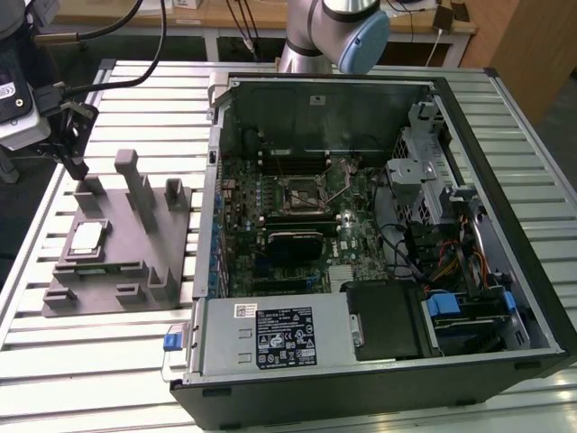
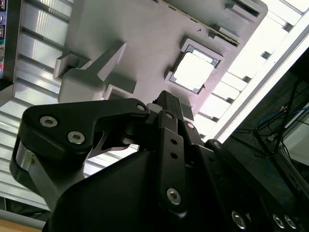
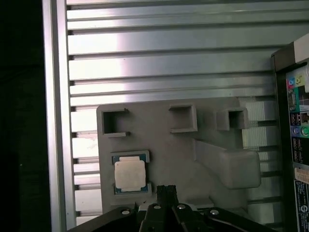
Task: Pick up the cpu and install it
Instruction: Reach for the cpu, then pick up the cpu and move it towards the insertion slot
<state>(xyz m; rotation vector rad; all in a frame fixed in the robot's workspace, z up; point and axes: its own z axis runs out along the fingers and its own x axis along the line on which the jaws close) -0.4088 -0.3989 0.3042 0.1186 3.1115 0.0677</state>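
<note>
The gripper [image 1: 79,162] hangs over the far end of the grey fixture [image 1: 126,244], holding nothing. In both wrist views its fingertips [image 3: 165,189] look pressed together into one narrow tip, though the angle is steep, so that reading is likely rather than certain.

The cpu [image 1: 86,239] lies flat in a square pocket of the fixture, below the gripper and clear of it, with its pale metal top facing up. In the first wrist view the cpu [image 3: 130,174] sits just beside the fingertips, with a gap between them. In the second wrist view the cpu [image 2: 193,72] lies beyond the fingertips [image 2: 166,96] and nothing touches it.

The fixture rests on a slatted metal table [image 1: 153,90]. The open computer case [image 1: 505,225] lies well away from the gripper, towards the exterior view's right. Its socket [image 1: 302,191] sits on the board inside.
</note>
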